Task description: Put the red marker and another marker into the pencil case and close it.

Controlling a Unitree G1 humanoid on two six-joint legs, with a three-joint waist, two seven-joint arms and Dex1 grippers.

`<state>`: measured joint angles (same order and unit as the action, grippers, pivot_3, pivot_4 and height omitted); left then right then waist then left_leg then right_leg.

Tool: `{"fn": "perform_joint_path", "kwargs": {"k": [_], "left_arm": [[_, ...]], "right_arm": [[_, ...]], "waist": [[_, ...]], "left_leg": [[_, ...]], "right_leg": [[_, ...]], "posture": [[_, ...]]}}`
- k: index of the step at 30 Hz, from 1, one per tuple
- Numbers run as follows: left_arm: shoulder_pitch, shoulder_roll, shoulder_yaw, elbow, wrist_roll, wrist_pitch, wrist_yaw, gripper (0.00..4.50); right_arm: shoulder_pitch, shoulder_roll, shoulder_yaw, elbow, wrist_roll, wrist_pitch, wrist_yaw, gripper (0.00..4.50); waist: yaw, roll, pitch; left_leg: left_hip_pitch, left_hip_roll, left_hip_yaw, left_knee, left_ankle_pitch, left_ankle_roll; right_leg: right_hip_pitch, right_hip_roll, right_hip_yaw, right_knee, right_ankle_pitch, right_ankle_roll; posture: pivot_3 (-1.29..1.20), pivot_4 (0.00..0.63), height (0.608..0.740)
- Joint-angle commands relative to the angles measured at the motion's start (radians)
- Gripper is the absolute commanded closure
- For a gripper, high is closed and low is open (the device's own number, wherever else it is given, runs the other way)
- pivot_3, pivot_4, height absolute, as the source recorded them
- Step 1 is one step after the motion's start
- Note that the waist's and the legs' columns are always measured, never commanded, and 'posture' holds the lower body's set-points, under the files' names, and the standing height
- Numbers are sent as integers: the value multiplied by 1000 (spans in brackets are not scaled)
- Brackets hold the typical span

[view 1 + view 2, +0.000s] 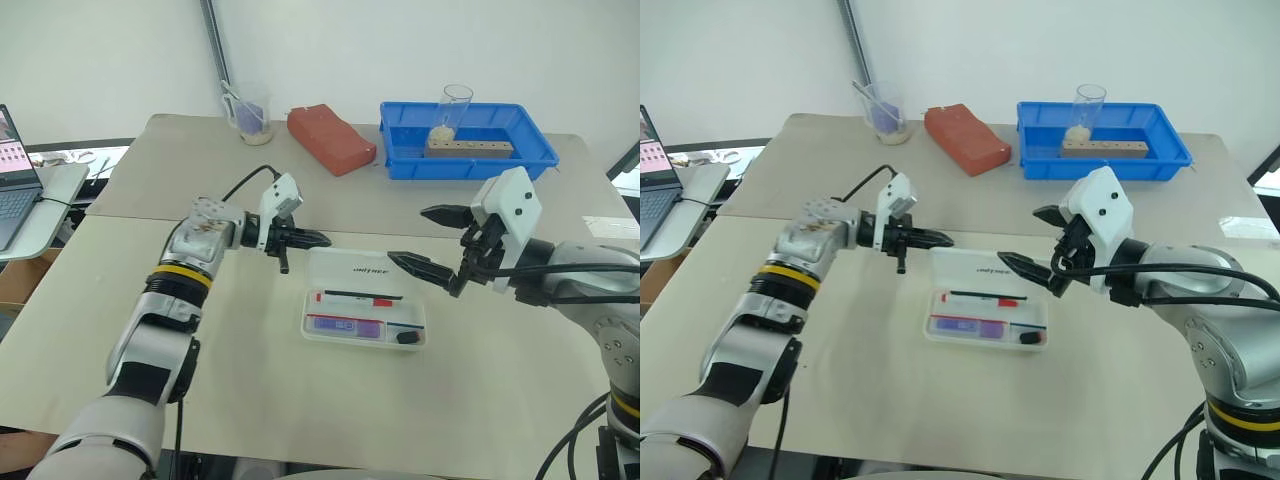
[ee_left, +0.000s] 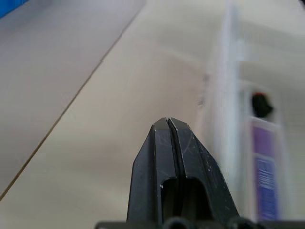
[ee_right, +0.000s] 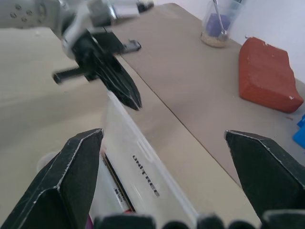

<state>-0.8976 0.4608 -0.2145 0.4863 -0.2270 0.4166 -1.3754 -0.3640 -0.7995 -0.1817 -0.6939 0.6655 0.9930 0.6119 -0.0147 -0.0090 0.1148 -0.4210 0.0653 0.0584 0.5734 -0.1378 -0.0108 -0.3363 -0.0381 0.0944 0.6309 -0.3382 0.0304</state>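
The pencil case (image 1: 330, 322) lies open in the middle of the table, its lid (image 1: 360, 266) folded back on the far side. In the tray lie the red marker (image 1: 362, 298) and, nearer me, another marker (image 1: 345, 326), the purple highlighter. My left gripper (image 1: 318, 240) is shut on nothing and points right, its tip close by the lid's left far corner. In the right wrist view that left gripper (image 3: 128, 93) shows just beyond the lettered lid (image 3: 145, 177). My right gripper (image 1: 428, 240) hangs open beside the lid's right end, above the table.
A small black item (image 1: 407, 338) sits in the tray's right corner. At the back stand a blue bin (image 1: 470, 166) holding a clear cup and a wooden block, a red brick (image 1: 330, 138) and a cup (image 1: 250, 118). A laptop (image 1: 15, 195) sits far left.
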Motion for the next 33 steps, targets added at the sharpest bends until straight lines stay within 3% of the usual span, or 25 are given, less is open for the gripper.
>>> {"fn": "perform_joint_path", "kwargs": {"k": [1,4,8,12,15,18,21,28,29,33], "left_arm": [[62,41,-46,-180,-22,49,-70,4456],[139,48,-103,-273,37,-14,-36,4456],[225,32,-211,-278,174,-161,47,4456],[255,28,-262,-275,252,-266,94,4456],[269,19,-249,-296,242,-280,111,4456],[267,12,-160,-336,171,-243,144,4456],[266,16,-11,-397,52,-128,204,3655],[394,172,142,-449,25,-97,248,357],[403,181,148,-454,21,-95,249,101],[494,278,252,-472,37,-111,312,101]], "right_arm": [[15,-35,-44,-2,22,-18,28,0],[67,-70,-43,-3,35,-14,70,0],[221,-123,18,-3,-43,-80,112,0],[273,-127,43,26,-101,-139,116,0],[273,-116,50,62,-126,-170,117,0],[259,-95,36,96,-128,-197,116,0],[269,-84,9,137,-144,-246,123,0],[342,-158,-15,216,-200,-372,247,0],[348,-161,-16,220,-204,-383,258,0],[360,-188,-58,280,-224,-437,310,0]], "waist": [[0,1,-1],[4,1,-1],[7,1,-1],[4,0,0],[2,1,-1],[2,0,-1],[0,0,0],[-2,0,0],[-1,0,0],[1,-1,0]], "left_leg": [[0,0,0,0,0,0],[1,0,0,0,0,0],[1,0,0,1,0,0],[0,0,0,2,0,1],[2,0,0,3,0,1],[2,0,0,3,0,1],[-1,0,0,3,1,1],[3,1,1,1,1,1],[3,1,1,1,1,1],[4,2,1,1,0,1]], "right_leg": [[1,0,0,0,0,0],[1,0,0,0,0,0],[3,0,0,-1,0,0],[3,-1,1,-1,0,0],[4,-1,1,-1,0,0],[3,0,1,0,0,0],[1,0,1,1,0,0],[3,1,2,0,0,0],[3,1,2,0,0,0],[2,0,1,0,0,0]], "posture": [[0,150,740],[0,150,740],[0,150,740],[0,150,740],[0,150,740],[0,150,740],[0,150,740],[0,150,740],[0,150,740],[0,150,740]]}}
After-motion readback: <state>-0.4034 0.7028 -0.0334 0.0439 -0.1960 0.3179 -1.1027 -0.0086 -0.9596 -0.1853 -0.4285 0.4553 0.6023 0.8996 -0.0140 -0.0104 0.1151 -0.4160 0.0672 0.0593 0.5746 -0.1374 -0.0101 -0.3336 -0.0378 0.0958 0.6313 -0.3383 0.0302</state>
